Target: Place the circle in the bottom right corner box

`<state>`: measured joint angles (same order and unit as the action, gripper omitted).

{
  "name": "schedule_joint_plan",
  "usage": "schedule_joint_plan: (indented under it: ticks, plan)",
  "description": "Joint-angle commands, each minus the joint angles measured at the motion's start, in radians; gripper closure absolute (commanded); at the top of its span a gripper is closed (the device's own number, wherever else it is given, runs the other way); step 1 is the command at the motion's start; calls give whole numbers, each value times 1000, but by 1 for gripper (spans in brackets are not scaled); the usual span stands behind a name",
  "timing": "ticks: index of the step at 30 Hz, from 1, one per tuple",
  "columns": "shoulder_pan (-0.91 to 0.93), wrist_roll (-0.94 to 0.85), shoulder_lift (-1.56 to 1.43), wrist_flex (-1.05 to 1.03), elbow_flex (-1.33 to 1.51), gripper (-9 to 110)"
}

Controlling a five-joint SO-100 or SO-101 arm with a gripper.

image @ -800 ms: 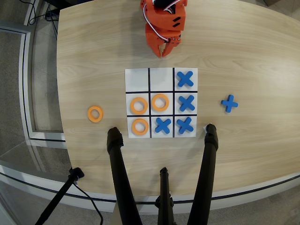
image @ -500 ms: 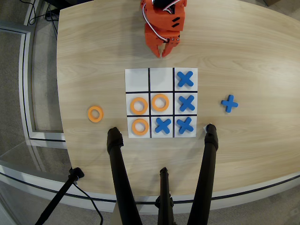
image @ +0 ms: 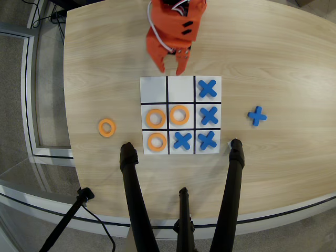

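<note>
Overhead view: no brand, label or writing readable anywhere. White 3x3 board lies flat on the tabletop. Loose ring lies flat off the board, well left of it in this view; round, so no long axis, hole facing up. Three more rings sit in the middle-left, centre and bottom-left cells. Blue X pieces fill the right column and the bottom-middle cell, so the bottom right cell already holds an X. One spare X lies right of the board. Orange end effector hangs above the board's top edge, jaws parted, holding nothing. Against the earlier frames it has swung left and opened; the pieces have not moved.
</note>
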<state>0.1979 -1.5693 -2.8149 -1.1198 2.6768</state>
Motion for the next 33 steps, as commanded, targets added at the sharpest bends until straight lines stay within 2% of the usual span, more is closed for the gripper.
schedule_joint_plan:
  ticks: [1, 15, 33]
  plan:
    - [64, 31, 307, 46, -295, 88]
    - [305, 37, 1224, 206, -1045, 84]
    - [350, -26, 1756, 247, -1434, 84]
